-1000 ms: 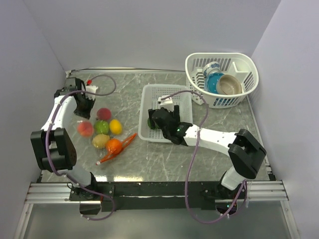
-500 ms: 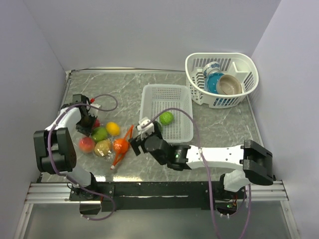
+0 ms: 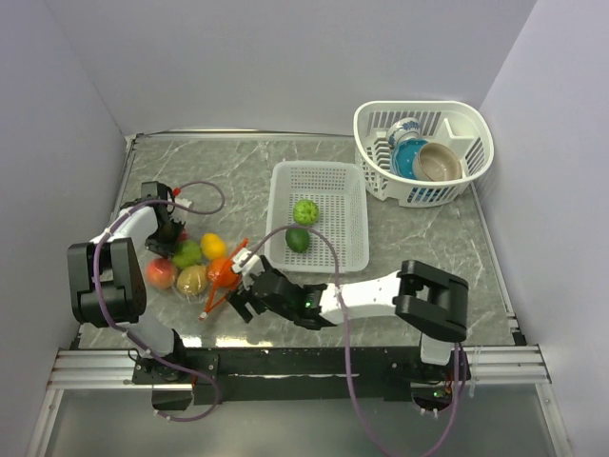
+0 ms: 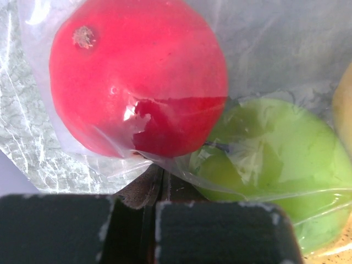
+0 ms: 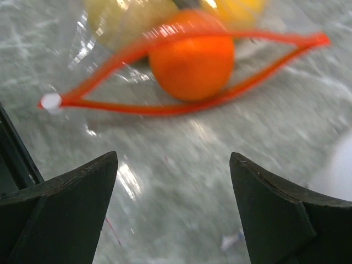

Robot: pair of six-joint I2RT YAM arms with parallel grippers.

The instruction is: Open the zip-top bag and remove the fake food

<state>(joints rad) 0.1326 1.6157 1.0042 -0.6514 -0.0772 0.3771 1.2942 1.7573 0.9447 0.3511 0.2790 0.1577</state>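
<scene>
Since the zip-top bag lies by the table's left edge with its orange-red zip strip parted into an open loop, you can count the opening as done. Two green fruits sit in the flat white basket at mid-table, so the emptying looks partly done. Left inside are an orange fruit right at the mouth and, behind it, a yellow fruit, a green fruit, two red fruits and a tan fruit. Your left hand is pinched tight on the bag's film at its closed end. Your right hand faces the mouth, fingers spread wide, holding nothing.
</scene>
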